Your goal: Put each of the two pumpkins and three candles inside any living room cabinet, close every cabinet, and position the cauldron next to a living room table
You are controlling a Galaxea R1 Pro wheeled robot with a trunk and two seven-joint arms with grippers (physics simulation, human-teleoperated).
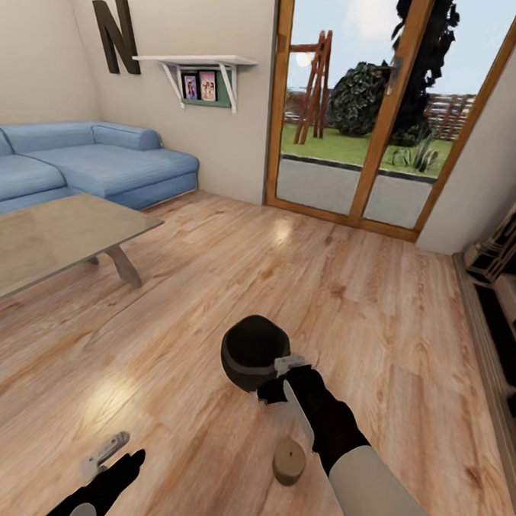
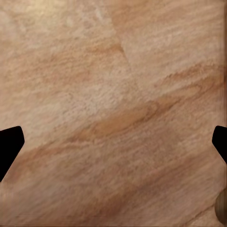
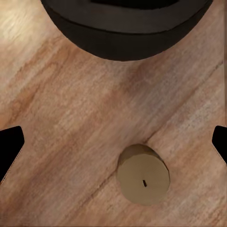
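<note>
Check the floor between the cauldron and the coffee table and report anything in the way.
Nothing visible blocks it: bare wooden floor runs from the cauldron to the table. The candle stands on the cauldron's opposite side, near the right gripper.

The sofa (image 1: 65, 162) and coffee table (image 1: 45, 237) run off the edge; the right arm hides part of the cauldron (image 1: 248, 349).

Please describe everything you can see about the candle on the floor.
The candle is a short, thick cylinder of matte beige, wax-like material. Its flat top carries a tiny dark wick at the centre, and no flame shows. It stands upright on the wooden floor, just beside the right arm in the head view and apart from the black cauldron. Nothing but the floor touches it.
</note>
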